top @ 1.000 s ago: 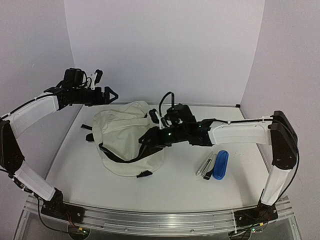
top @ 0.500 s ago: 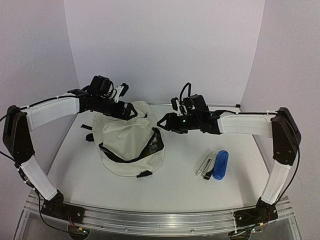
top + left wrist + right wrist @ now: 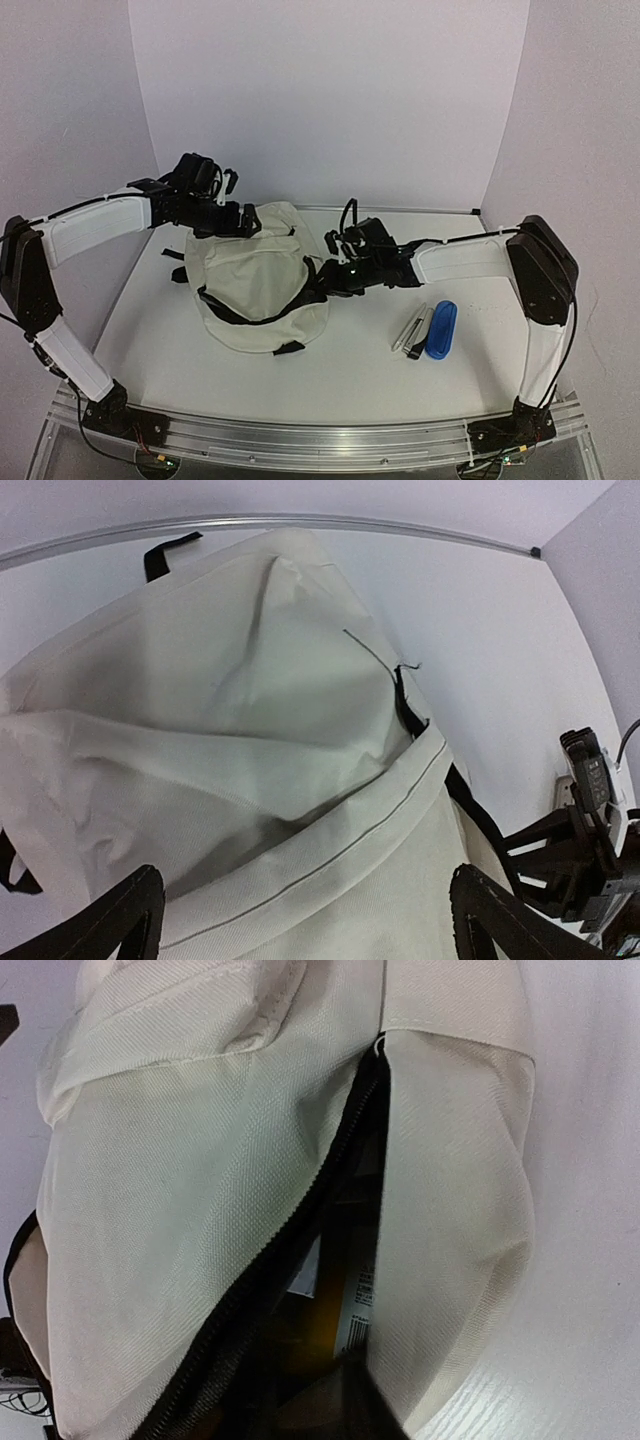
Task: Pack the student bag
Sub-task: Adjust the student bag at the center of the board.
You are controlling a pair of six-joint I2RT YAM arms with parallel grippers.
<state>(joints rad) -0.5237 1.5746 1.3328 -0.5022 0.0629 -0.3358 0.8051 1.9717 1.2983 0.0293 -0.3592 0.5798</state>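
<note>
Lying centre-left on the table (image 3: 350, 385), the bag (image 3: 255, 290) runs its long axis from far to near. Its rounded bulk sits toward the arms' bases and its narrower top toward the back wall.

- Zip mouth (image 3: 345, 1230): a dark slit curving from the bag's left side across its near part and up its right flank, gaping toward the right arm. In the right wrist view it runs top to bottom and is part open, with a labelled item (image 3: 355, 1305) showing inside.
- Right claw (image 3: 323, 277): right at that flank, touching or just off the slit's edge. The bag lies to its left and the slit straight ahead of it. Its jaws are not clear in any view, so wide or narrow cannot be told, nor whether it pinches fabric.
- Left claw (image 3: 243, 222): hovers over the bag's far end with jaws spread wide and nothing between them. Cream fabric is directly below in its wrist view.
- Loose items: a blue case (image 3: 441, 330) and pens (image 3: 413, 332) lie side by side, well apart from the bag on its right, on the right arm's side.

Judgement: the next move turns on the slit facing right. The right arm is nearer both the mouth and the loose items. The left claw is placed to lift or pin the top and widen the mouth. An item would have to go in along the slit, not across it.
</note>
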